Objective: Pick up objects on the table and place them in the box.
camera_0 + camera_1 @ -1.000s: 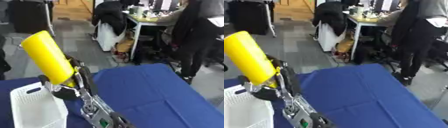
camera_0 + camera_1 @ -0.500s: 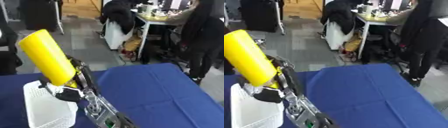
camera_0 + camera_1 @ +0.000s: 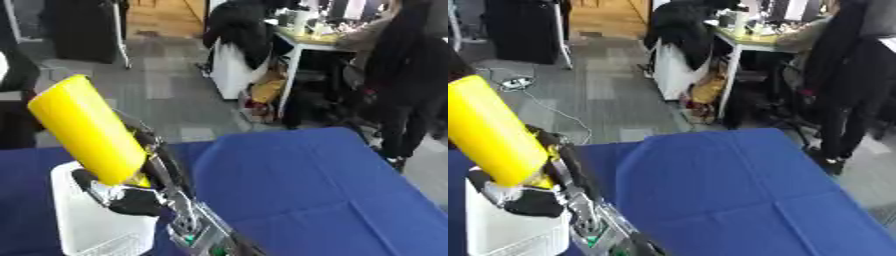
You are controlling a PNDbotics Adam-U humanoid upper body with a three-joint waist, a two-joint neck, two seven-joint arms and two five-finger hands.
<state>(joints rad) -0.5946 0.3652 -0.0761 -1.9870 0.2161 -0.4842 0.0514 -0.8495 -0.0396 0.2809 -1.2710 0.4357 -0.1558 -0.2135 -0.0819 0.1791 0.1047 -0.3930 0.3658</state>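
Left eye view: the robot's hand (image 3: 131, 192) grasps a yellow cylinder (image 3: 87, 130), its fingers curled round the lower end. The arm enters from the bottom of the frame, left of centre; it is the right arm. The cylinder is held tilted, upper end leaning to the view's left, lower end above the white box (image 3: 74, 220). The box stands at the left of the table, on the blue cloth (image 3: 306, 190) that covers it. The cylinder is lifted, not inside the box.

Right eye view: the same hand (image 3: 522, 197) clasps the yellow cylinder, which rises tilted toward the upper left edge of the frame. The white box shows at the lower left corner, partly cut off, directly below the hand. The blue cloth fills the right and lower part of the frame
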